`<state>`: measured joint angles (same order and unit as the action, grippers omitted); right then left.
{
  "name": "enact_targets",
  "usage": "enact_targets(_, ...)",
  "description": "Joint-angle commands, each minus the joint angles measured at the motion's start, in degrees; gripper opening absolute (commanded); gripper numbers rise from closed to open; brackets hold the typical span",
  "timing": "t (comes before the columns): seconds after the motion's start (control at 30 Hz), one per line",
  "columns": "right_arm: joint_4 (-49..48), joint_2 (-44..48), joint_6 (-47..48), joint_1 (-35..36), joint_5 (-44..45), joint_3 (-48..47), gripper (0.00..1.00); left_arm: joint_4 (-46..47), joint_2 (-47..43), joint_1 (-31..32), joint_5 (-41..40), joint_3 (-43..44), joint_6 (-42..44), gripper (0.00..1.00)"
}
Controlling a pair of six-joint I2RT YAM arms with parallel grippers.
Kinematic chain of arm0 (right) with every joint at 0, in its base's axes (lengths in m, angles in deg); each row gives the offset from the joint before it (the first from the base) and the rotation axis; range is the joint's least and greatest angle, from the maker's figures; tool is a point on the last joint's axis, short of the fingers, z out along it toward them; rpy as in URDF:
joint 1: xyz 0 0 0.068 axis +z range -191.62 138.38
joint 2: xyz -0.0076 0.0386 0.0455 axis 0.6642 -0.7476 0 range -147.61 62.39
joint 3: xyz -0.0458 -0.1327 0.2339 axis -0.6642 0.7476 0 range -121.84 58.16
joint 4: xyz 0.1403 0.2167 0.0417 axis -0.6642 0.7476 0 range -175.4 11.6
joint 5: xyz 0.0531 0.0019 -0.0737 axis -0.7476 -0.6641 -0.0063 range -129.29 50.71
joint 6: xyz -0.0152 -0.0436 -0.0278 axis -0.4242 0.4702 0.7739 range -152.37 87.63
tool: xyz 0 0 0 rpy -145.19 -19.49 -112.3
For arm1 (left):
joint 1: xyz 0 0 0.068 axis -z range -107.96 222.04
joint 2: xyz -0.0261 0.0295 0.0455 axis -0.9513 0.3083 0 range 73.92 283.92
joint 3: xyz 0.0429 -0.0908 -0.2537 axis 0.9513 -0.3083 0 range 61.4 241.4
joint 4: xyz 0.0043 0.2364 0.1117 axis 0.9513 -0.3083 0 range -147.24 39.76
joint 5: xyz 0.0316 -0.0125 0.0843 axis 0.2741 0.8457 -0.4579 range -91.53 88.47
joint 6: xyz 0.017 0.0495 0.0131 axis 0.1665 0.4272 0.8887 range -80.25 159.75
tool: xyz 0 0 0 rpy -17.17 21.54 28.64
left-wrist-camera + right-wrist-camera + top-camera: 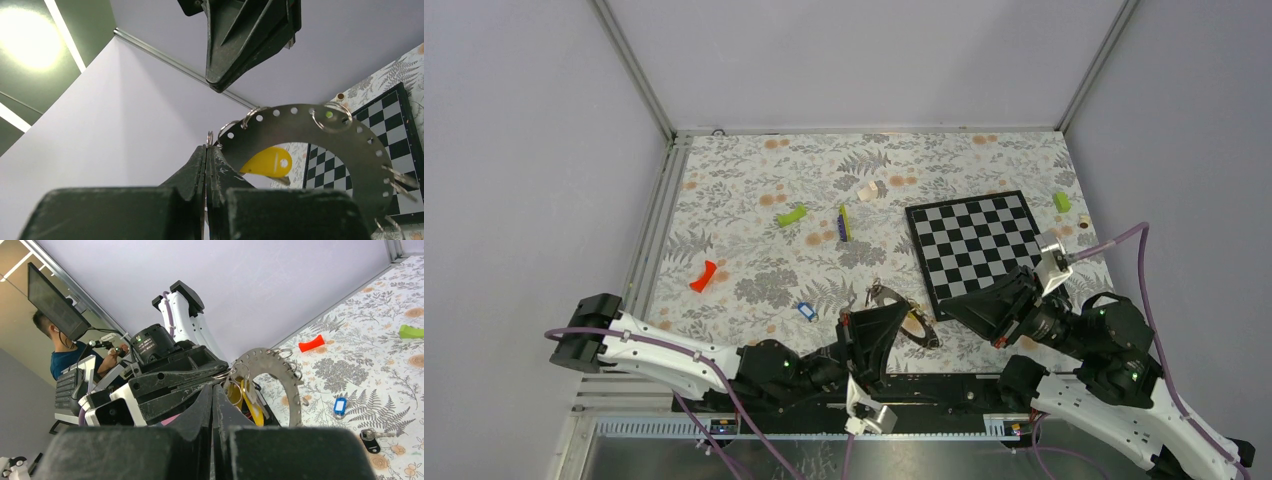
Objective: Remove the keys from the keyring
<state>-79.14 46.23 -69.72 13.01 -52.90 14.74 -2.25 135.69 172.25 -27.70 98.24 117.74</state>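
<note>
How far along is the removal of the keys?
Done: a blue-tagged key and a black key lie loose on the table. In hand: the left gripper is shut on the keyring, the right gripper shut close by it. Left: at least the yellow-tagged key hangs on the ring.

You have plain pale grey walls closing in the table at its far, left and right edges, joined by metal corner posts. A fern-and-flower print covers the table. Beyond the enclosure a bright ceiling lamp glows, and a person sits by a monitor.
</note>
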Motion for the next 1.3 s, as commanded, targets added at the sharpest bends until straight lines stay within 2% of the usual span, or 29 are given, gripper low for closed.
enact_targets(0.0,-3.47,-0.10,1.45,-0.18,0.33,-0.50,0.00,4.42,-1.43,0.34,-0.21,0.08,-0.99,0.00)
enact_targets(0.13,-1.61,0.35,4.63,-0.14,0.50,-0.41,0.00,-0.07,-4.45,0.34,3.69,0.70,-4.74,0.00)
enact_targets(0.2,-0.20,0.87,7.15,-0.14,0.96,-0.43,0.02,-6.31,-6.96,0.34,7.18,1.74,-7.65,0.00)
enact_targets(0.23,0.46,1.20,8.31,-0.14,1.36,-0.53,0.05,-9.72,-8.28,0.32,9.03,2.69,-9.13,0.00)
enact_targets(0.3,1.62,1.98,10.80,-0.14,1.98,-0.54,0.18,-16.06,-10.60,0.29,12.70,4.28,-11.56,0.00)
enact_targets(0.4,2.34,2.97,14.60,-0.14,2.05,-0.13,0.26,-25.50,-13.72,0.26,18.08,7.06,-13.64,0.00)
enact_targets(0.53,2.51,2.79,18.35,-0.14,-0.12,-0.30,0.29,-35.44,-15.72,0.26,24.27,11.02,-12.42,0.00)
enact_targets(0.73,3.97,1.95,21.45,-0.14,-4.72,-1.98,0.36,-45.32,-12.30,0.26,28.11,18.66,-8.67,0.00)
enact_targets(0.83,3.89,2.54,23.46,-0.14,-6.71,-2.26,0.38,-44.60,-10.29,0.26,27.58,20.59,-9.74,0.00)
enact_targets(0.93,4.56,3.51,26.03,-0.10,-5.08,-2.52,0.38,-40.78,-9.19,0.26,26.41,20.40,-13.03,0.00)
enact_targets(1.27,6.30,5.20,29.25,-0.14,-1.68,-2.09,0.39,-20.52,-9.68,0.26,18.07,16.56,-36.67,0.00)
